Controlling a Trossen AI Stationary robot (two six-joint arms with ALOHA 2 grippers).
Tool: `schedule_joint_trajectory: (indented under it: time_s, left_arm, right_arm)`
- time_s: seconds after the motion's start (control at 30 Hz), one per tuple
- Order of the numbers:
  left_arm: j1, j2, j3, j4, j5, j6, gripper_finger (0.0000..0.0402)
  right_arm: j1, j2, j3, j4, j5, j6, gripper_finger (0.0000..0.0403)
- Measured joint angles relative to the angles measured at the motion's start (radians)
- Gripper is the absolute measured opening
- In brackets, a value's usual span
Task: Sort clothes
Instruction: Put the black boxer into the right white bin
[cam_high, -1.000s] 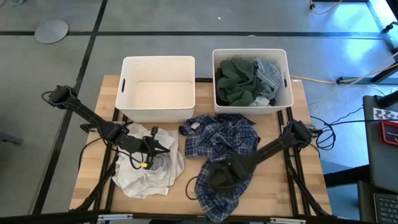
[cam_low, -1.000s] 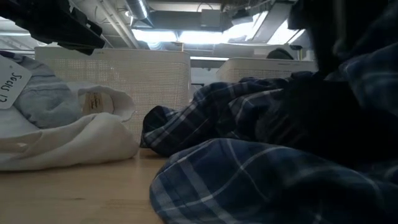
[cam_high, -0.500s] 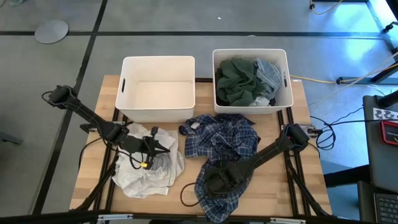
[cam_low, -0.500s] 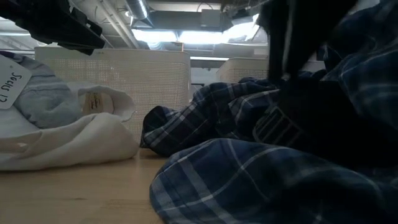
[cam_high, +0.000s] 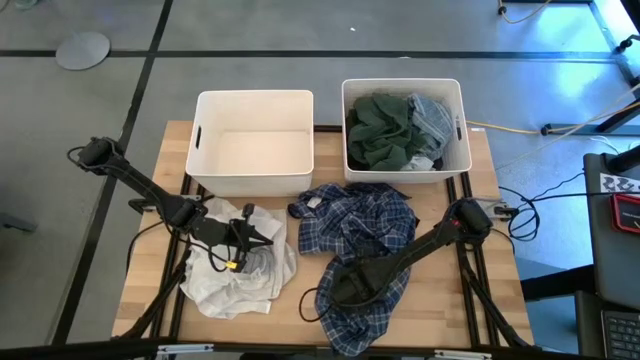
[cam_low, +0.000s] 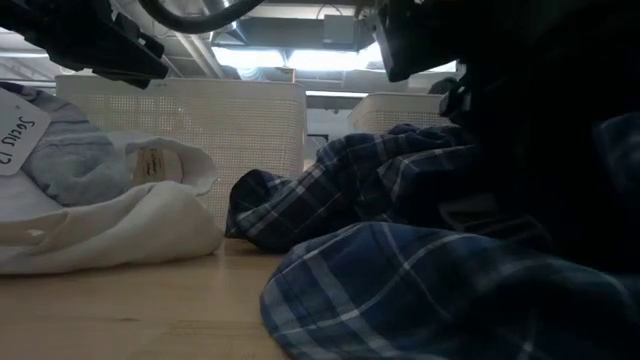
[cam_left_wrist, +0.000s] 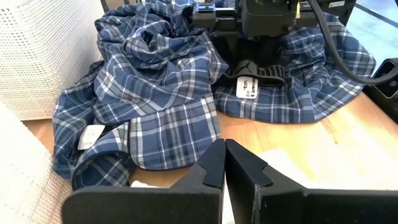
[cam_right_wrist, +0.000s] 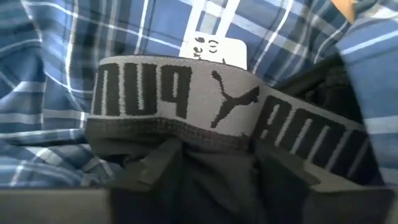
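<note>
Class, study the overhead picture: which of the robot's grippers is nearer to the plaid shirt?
Right. The right gripper is down on the plaid shirt, its fingers at a dark waistband lying on it. The left gripper hangs over the white garments beside the shirt.

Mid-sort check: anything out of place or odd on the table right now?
One thing: a dark garment with a grey logo waistband lies tangled in the plaid shirt, so the two could lift together. The right gripper is down on it, fingers at the waistband. The left gripper waits shut over the white pile.
</note>
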Motion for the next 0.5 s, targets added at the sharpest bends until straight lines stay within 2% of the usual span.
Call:
schedule_joint_trajectory:
  time_s: [0.23,0.3,0.37,0.5]
  left_arm:
    - [0.000,0.000,0.000,0.000,0.000,0.000,0.0001]
    - [0.000,0.000,0.000,0.000,0.000,0.000,0.0001]
    - [0.000,0.000,0.000,0.000,0.000,0.000,0.0001]
    - [0.000,0.000,0.000,0.000,0.000,0.003,0.0001]
  right_arm:
    - [-0.010,0.000,0.000,-0.007,-0.001,-0.060,0.0021]
    - [-0.010,0.000,0.007,-0.015,0.004,-0.081,0.0015]
    - [-0.010,0.000,0.034,-0.033,0.015,-0.086,0.0027]
    - [-0.008,0.000,0.125,-0.087,0.078,-0.119,0.0027]
